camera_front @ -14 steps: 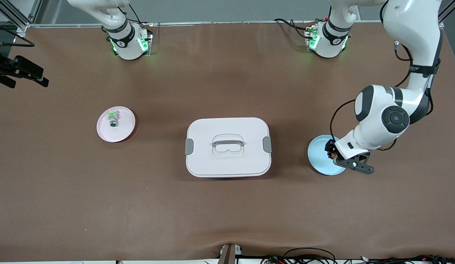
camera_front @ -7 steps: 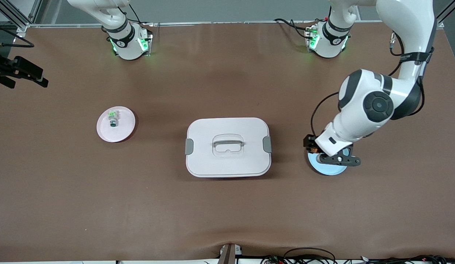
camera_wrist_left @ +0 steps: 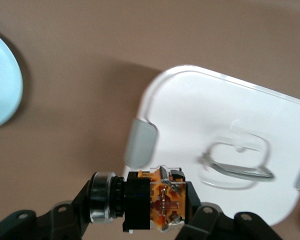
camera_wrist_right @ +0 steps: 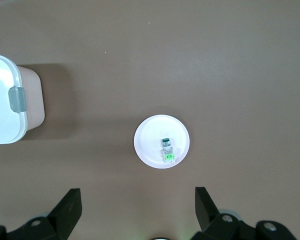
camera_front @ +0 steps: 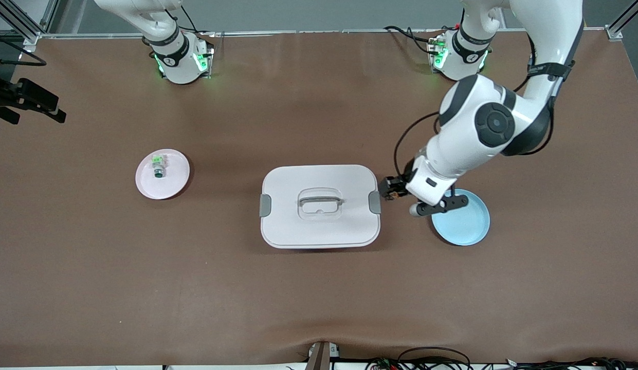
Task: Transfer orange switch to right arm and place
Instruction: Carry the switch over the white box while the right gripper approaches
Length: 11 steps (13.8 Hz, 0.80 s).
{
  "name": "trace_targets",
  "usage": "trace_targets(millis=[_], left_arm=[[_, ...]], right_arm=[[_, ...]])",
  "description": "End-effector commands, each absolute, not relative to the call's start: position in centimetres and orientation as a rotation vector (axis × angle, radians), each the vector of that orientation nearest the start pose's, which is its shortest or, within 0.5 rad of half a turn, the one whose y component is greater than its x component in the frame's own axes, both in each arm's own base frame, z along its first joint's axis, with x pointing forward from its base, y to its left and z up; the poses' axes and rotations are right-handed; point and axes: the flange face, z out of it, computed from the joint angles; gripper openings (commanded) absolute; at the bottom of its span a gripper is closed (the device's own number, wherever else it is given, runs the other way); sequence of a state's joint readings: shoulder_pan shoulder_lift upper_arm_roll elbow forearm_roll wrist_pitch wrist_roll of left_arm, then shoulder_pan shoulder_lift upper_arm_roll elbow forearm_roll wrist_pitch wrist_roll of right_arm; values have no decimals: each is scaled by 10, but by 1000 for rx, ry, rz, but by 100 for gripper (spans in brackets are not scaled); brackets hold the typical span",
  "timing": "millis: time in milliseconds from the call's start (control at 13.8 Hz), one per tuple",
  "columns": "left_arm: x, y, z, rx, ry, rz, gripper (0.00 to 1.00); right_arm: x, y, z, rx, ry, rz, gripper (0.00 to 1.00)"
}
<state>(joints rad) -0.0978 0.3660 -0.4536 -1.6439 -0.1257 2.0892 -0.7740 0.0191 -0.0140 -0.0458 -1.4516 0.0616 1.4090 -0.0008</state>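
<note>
1. The left gripper [camera_wrist_left: 140, 210] is clamped on the orange switch [camera_wrist_left: 152, 200]; in the front view the switch [camera_front: 393, 188] hangs right of centre, over the bare table between the white lidded box [camera_front: 319, 205] and the blue plate [camera_front: 465, 226].
2. The blue plate is empty, so the pickup looks done.
3. The right gripper [camera_wrist_right: 137, 210] has its fingers spread wide and holds nothing. It waits high over the pink plate [camera_wrist_right: 150, 145], which carries a green switch [camera_wrist_right: 166, 148], at left of centre in the front view.
4. Still to do, by my reading: bringing the two grippers together, the handover, and the placing.
</note>
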Motion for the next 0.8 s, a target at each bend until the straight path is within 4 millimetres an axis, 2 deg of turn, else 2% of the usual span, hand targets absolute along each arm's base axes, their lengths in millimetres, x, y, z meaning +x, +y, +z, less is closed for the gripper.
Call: trace_targets(millis=[0, 72, 290, 434, 507, 724], left_arm=[[574, -369, 446, -3380, -756, 241, 0], [570, -386, 446, -3357, -847, 273, 0], [559, -428, 450, -3303, -1063, 350, 0], [554, -449, 450, -3266, -1181, 390, 0], [550, -457, 451, -3244, -1241, 406, 0], [542, -479, 467, -3205, -1391, 480, 0]], right_arm=[[535, -18, 678, -3034, 72, 31, 100], [535, -18, 678, -3025, 86, 33, 100], [539, -3, 677, -3004, 110, 2, 100], [541, 12, 673, -2946, 105, -3, 100], [542, 24, 668, -2918, 165, -6, 100], [537, 43, 653, -2795, 271, -29, 100]])
